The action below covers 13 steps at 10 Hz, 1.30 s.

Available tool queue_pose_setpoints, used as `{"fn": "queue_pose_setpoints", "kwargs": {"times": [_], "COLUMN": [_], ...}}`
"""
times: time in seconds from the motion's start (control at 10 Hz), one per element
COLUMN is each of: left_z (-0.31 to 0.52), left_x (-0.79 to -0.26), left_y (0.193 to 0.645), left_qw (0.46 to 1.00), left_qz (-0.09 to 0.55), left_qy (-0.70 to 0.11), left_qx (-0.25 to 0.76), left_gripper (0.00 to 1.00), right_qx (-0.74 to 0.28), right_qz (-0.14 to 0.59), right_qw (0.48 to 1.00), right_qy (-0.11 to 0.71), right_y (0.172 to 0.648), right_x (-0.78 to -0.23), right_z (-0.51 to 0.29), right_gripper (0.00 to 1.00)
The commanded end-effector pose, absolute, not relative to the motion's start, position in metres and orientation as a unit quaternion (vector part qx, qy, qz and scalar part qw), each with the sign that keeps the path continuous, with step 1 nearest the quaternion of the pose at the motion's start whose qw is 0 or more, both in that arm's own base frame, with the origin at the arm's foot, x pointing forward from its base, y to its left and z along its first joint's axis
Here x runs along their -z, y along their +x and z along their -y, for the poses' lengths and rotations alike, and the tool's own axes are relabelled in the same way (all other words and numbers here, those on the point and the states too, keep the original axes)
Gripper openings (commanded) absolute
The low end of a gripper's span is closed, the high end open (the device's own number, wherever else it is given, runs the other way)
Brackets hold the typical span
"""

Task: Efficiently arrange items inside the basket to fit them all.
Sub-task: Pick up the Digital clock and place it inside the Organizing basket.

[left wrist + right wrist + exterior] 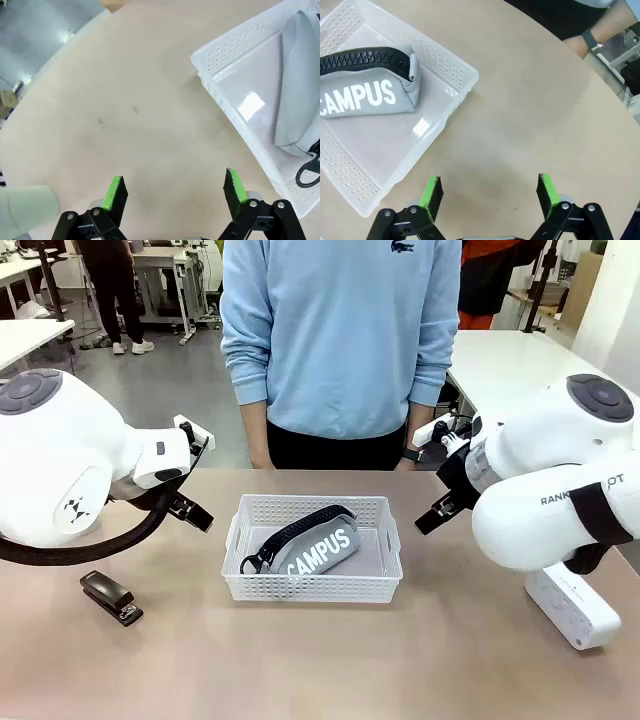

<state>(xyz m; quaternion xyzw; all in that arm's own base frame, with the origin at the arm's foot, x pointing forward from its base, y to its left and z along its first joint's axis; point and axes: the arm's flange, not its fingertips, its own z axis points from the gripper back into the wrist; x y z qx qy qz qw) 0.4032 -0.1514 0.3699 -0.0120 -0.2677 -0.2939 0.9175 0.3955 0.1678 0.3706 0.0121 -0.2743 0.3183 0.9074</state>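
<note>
Front view facing person (340, 340) across table (300, 660), wrist views close above it, all sharing basket (312, 587)

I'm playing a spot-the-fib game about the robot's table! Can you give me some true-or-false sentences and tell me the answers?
1. The grey pouch lies inside the basket. True.
2. The black stapler is in the basket too. False: the stapler lies on the table, out on the robot's left of the basket.
3. The robot's left hand is open and holds nothing. True.
4. The white box sits on top of the pouch. False: the box lies on the table on the robot's right, outside the basket.
5. The robot's right hand is squeezing the pouch. False: it is open above bare table, beside the basket.
</note>
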Motion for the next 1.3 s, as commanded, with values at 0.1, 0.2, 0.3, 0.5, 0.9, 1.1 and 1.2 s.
{"fn": "queue_pose_setpoints", "kwargs": {"times": [0.1,0.2,0.3,0.5,0.9,1.1,1.2], "left_z": [0.1514,0.1514,0.1514,0.1514,0.1514,0.1514,0.1514], "left_x": [-0.3701,-0.3701,-0.3701,-0.3701,-0.3701,-0.3701,-0.3701], "left_y": [0.4031,0.4031,0.4031,0.4031,0.4031,0.4031,0.4031], "left_qw": [0.917,0.917,0.917,0.917,0.917,0.917,0.917], "left_qz": [0.268,0.268,0.268,0.268,0.268,0.268,0.268], "left_qy": [-0.012,-0.012,-0.012,-0.012,-0.012,-0.012,-0.012], "left_qx": [0.294,0.294,0.294,0.294,0.294,0.294,0.294], "left_gripper": [1.0,1.0,1.0,1.0,1.0,1.0,1.0], "right_qx": [-0.318,-0.318,-0.318,-0.318,-0.318,-0.318,-0.318], "right_qz": [0.274,0.274,0.274,0.274,0.274,0.274,0.274], "right_qw": [0.907,0.907,0.907,0.907,0.907,0.907,0.907], "right_qy": [0.012,0.012,0.012,0.012,0.012,0.012,0.012], "right_y": [0.3955,0.3955,0.3955,0.3955,0.3955,0.3955,0.3955], "right_x": [-0.3706,-0.3706,-0.3706,-0.3706,-0.3706,-0.3706,-0.3706], "right_z": [-0.1679,-0.1679,-0.1679,-0.1679,-0.1679,-0.1679,-0.1679], "right_gripper": [1.0,1.0,1.0,1.0,1.0,1.0,1.0]}}
